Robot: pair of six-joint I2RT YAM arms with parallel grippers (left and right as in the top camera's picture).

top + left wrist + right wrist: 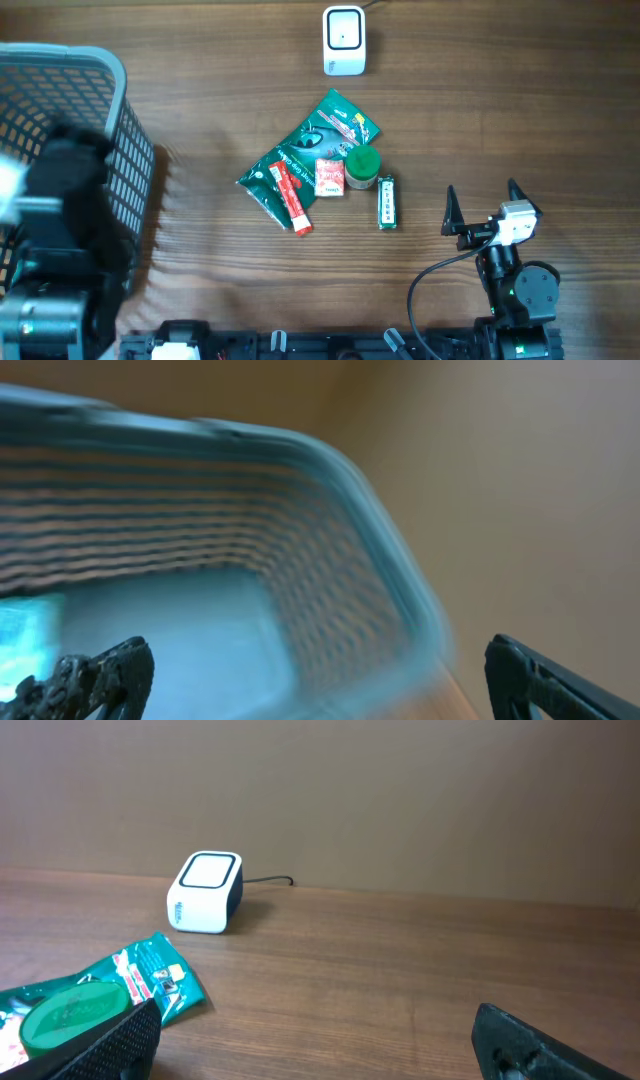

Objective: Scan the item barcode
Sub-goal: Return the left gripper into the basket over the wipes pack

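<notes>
Overhead, scanner: a small white box-shaped barcode scanner stands at the middle of the far edge of the brown wooden desk.
Overhead, items: the items lie in a heap at the desk's centre, well apart from the scanner. It holds a large green foil pouch under a red stick pack, a small red-and-white carton, a green round-lidded tub and a slim green gum pack just beside the tub.
Overhead, basket: a grey plastic mesh basket sits at the left edge, with the left arm a dark blur above it.
Overhead, right fingers: the right fingers are spread wide and empty, toward the near right corner, apart from the heap.
Left wrist: the left fingers are spread wide with nothing between them, above the basket's blurred rim.
Right wrist: the scanner lies ahead. The foil pouch and the tub's lid show at lower left.
Step in hand: judged, no item is held, so an item has yet to be picked.
Next move: judged, one arm must close on a single item, perhaps the gum pack at the heap's edge, then present its barcode to the scanner's window.
Hidden: no barcode is legible. The basket's contents are screened by the arm. A turquoise patch inside the basket cannot be identified.
</notes>
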